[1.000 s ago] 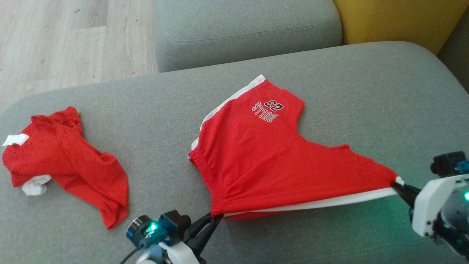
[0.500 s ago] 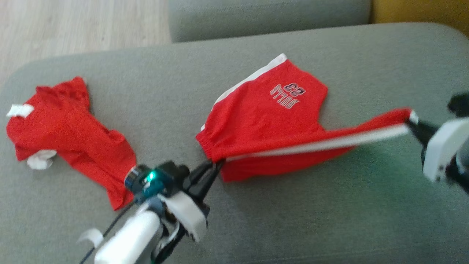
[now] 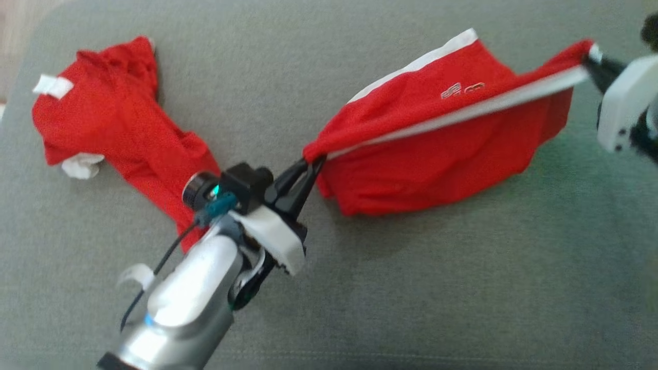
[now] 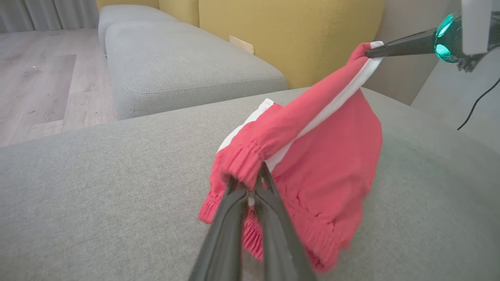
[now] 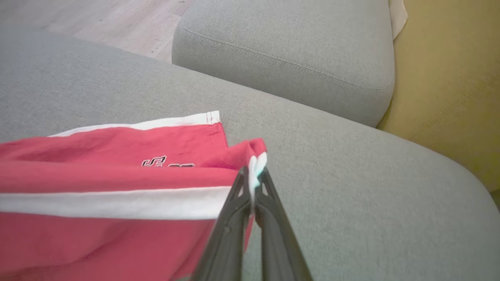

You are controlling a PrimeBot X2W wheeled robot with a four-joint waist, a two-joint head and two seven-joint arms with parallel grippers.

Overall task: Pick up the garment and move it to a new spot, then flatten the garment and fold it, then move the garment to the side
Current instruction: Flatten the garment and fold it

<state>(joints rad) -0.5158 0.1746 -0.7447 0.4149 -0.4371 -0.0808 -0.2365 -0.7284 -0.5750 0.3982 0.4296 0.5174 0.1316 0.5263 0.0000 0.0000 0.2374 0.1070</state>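
Observation:
The garment is a pair of red shorts [image 3: 442, 154] with a white side stripe and printed lettering, lifted over the grey couch seat [image 3: 411, 288] and folding over on itself. My left gripper [image 3: 311, 163] is shut on the elastic waistband corner [image 4: 250, 164]. At the upper right, my right gripper [image 3: 591, 56] is shut on the hem corner [image 5: 256, 156], and the white stripe runs taut between the two. The far leg [image 5: 164, 132] still rests on the seat; the near half hangs from the stripe.
A second red garment [image 3: 113, 128] with white patches lies crumpled on the seat at the left, close behind my left arm. Another grey cushion [image 5: 297, 50] and a yellow backrest [image 4: 289, 35] stand beyond. Wooden floor [image 4: 47, 78] lies past the seat's far edge.
Both grippers have raised the near edge of the shorts and carried it away from me over the far half. The head camera has tilted down, so the whole picture has shifted.

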